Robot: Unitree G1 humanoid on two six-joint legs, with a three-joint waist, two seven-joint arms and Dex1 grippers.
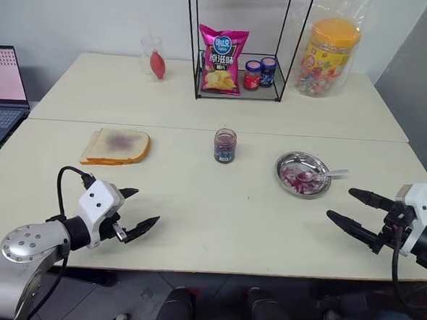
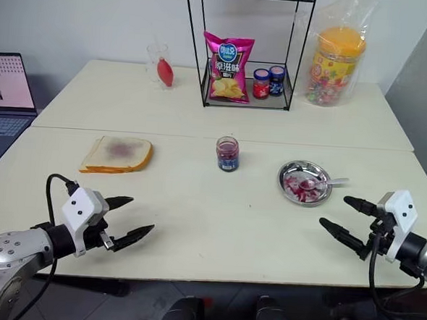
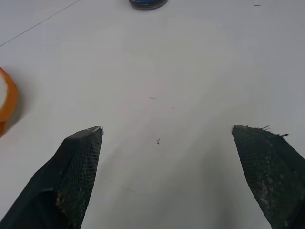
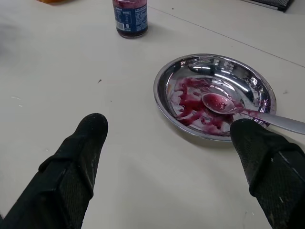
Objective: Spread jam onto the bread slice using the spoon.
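The bread slice [image 1: 117, 144], pale with a purple stain in its middle, lies on the table at the left, on top of another slice. A small glass jar of dark jam [image 1: 224, 145] stands at the table's centre. To its right a steel dish [image 1: 281, 166] is smeared with jam. The spoon [image 1: 323, 173] rests in it, bowl inside and handle over the right rim. My left gripper [image 1: 146, 207] hovers open near the front edge, below the bread. My right gripper [image 1: 340, 203] is open in front of the dish, nothing between its fingers.
At the back stands a black wire rack [image 1: 246, 46] holding a pink chip bag [image 1: 222, 59] and two small lidded jars [image 1: 260, 73]. A bagged candy tub [image 1: 326, 57] is at the back right, a glass [image 1: 152, 56] at the back left, a laptop [image 1: 4, 93] at far left.
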